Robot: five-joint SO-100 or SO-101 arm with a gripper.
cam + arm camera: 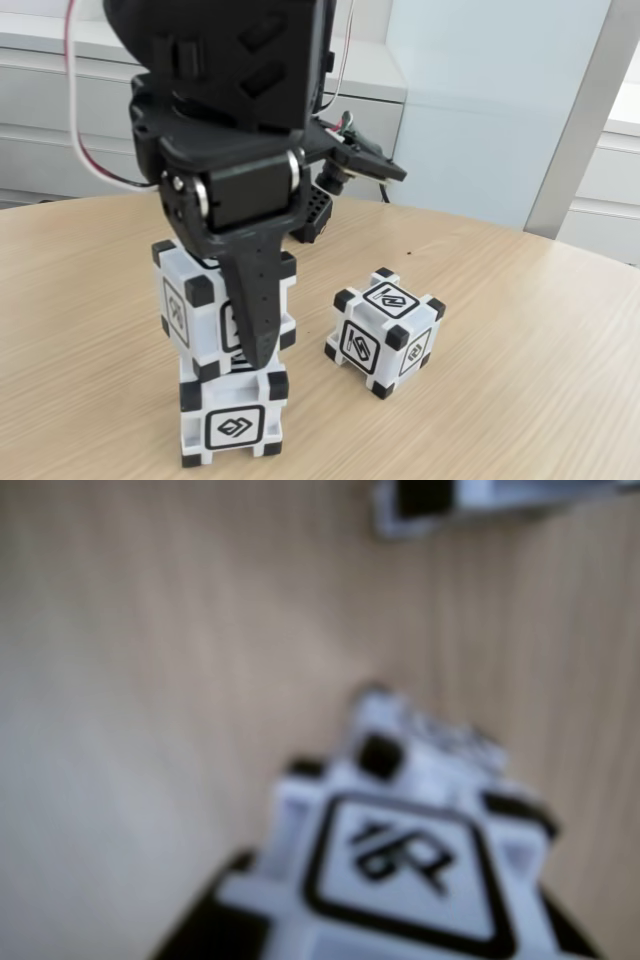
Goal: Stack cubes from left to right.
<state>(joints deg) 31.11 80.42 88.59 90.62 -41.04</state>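
In the fixed view one white cube (pixel 185 300) with black corners rests on top of a second cube (pixel 235 425), set slightly to the left of it. My gripper (pixel 245 345) comes down from above and is shut on the upper cube, with one black finger (pixel 255 310) across its front face and the other hidden behind. A third cube (pixel 385 330) stands alone on the table to the right. The blurred wrist view looks down on the held cube (pixel 400 865), with dark fingers (pixel 200 940) at its sides, and another cube (pixel 470 500) at the top edge.
The cubes stand on a round light-wood table (pixel 520 380). Its far edge curves behind the arm, with white cabinets and a pale wall panel (pixel 480 100) beyond. Red and white cables (pixel 75 120) hang off the arm at the left.
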